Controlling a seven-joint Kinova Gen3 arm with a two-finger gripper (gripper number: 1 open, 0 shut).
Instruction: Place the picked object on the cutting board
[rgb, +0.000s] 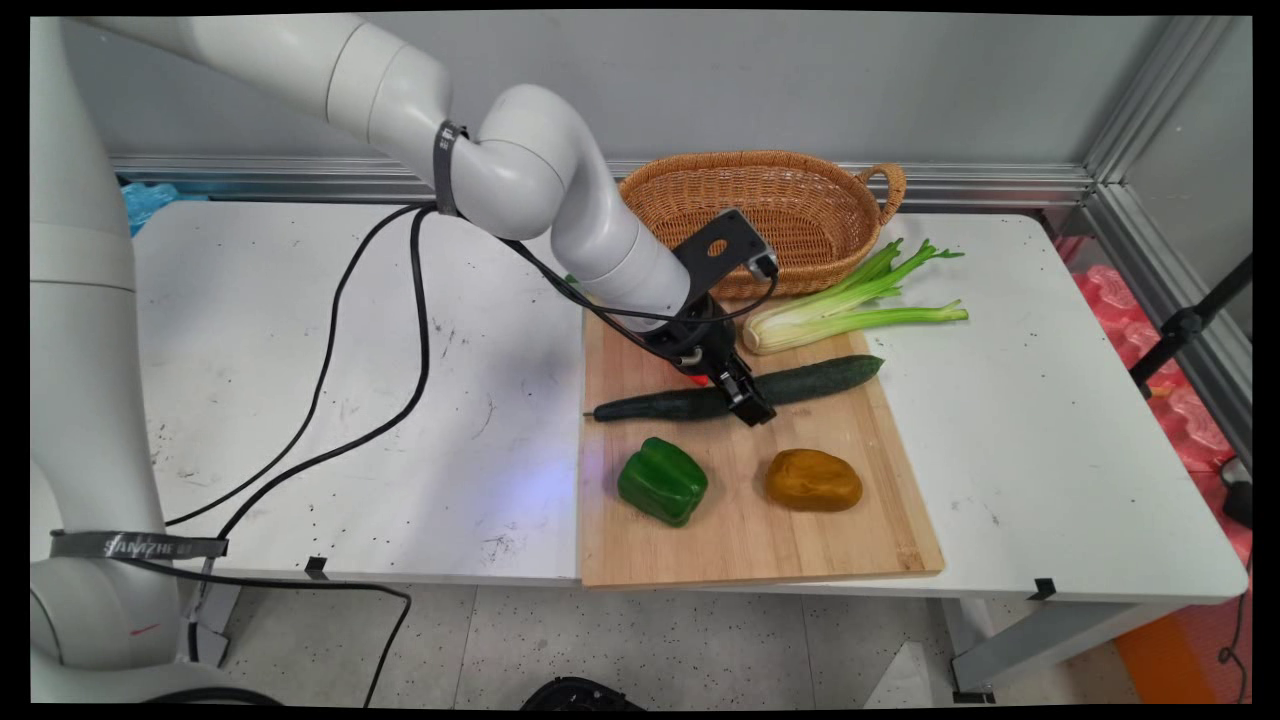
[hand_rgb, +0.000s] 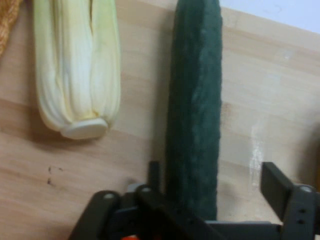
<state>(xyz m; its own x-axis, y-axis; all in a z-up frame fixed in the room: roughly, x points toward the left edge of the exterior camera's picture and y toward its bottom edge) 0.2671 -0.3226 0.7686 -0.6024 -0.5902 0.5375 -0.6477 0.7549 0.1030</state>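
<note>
The cutting board (rgb: 740, 520) is pale, matt wood. The cucumber (hand_rgb: 195, 105) has dull, bumpy skin. The pepper (rgb: 662, 481) looks glossy, the celery (hand_rgb: 77, 65) ribbed, the basket (rgb: 770, 200) woven wicker.

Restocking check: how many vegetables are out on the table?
4: a cucumber between the end effector's open fingers, celery beside the basket, a green pepper and a potato nearer. The arm may hide others.

The arm (rgb: 520, 170) is glossy white, built of rounded tubular links. A grey strap rings 1 joint, another lettered strap rings the base link. 2 black cables (rgb: 400, 330) hang from it. A black bracket with a hole tops the black gripper (rgb: 752, 408).
</note>
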